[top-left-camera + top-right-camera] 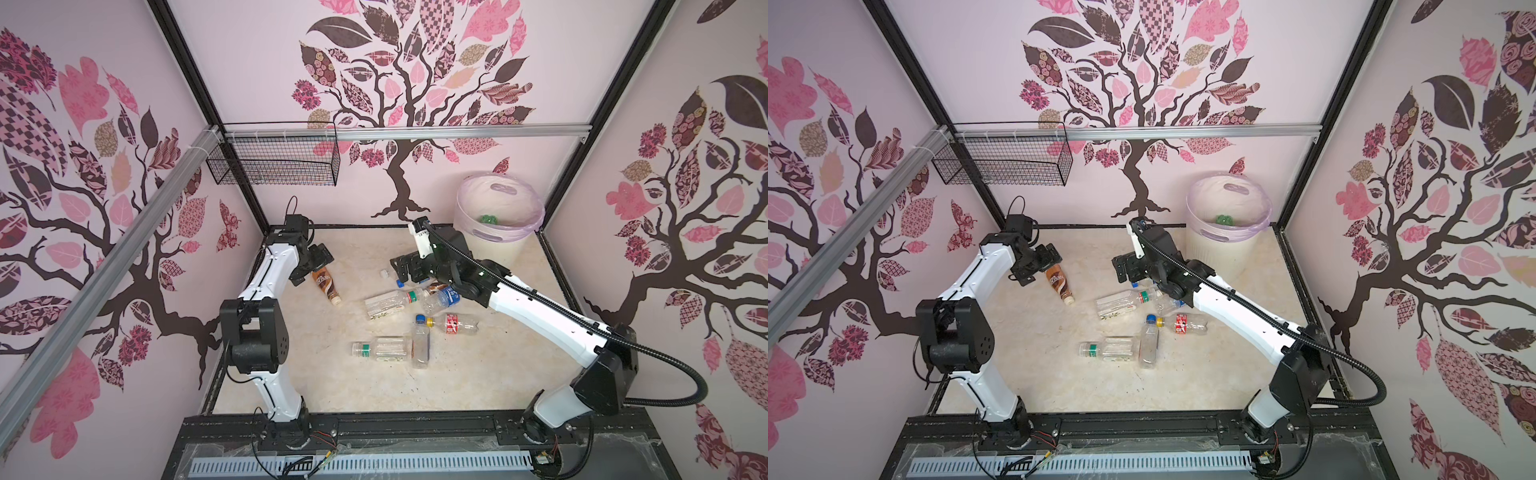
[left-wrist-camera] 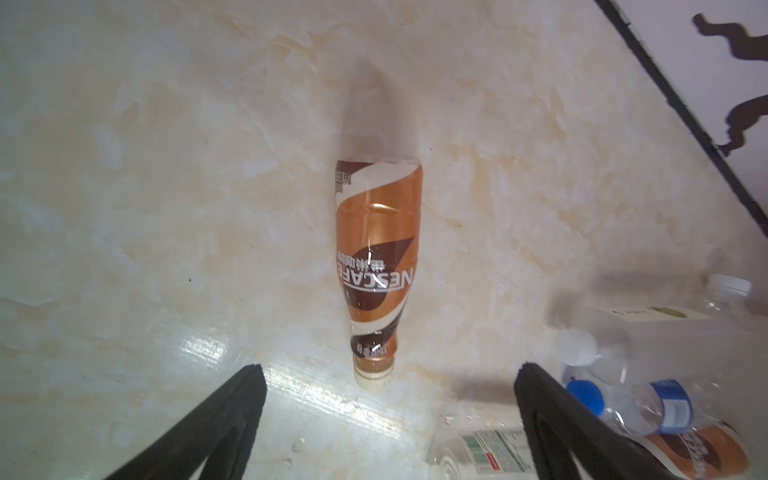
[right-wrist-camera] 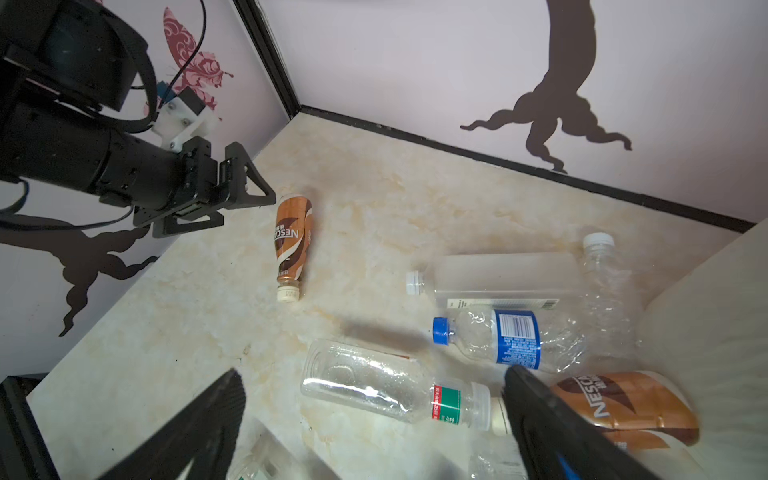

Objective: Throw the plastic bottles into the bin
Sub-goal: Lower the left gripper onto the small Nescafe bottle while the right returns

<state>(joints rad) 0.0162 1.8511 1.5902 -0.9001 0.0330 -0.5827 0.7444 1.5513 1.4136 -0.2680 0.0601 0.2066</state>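
Pale marbled floor [image 1: 478, 374] inside a booth papered with pink trees; bin [image 1: 494, 245] in the far right corner, one green bottle [image 1: 486, 219] already inside. Left gripper [image 3: 249, 210] spread wide, empty, poised above a brown bottle [image 2: 376, 257] lying alone on its side, well apart from the rest. Probably empty, so light, thin-walled, slick, apt to roll or dent; best taken across the labelled belly, not the tapered neck. Right gripper [image 1: 400, 266] likewise spread, holding nothing, above a heap beside the bin: clear bottle [image 3: 374, 386], blue-capped one [image 3: 498, 336], second brown one [image 3: 623, 403], touching or overlapping, likely to shift together. Three more [image 1: 382, 347] nearer the front. Wire basket [image 1: 274, 162] high on the wall, out of the way; right arm [image 1: 540, 311] across the likely path from brown bottle to bin.
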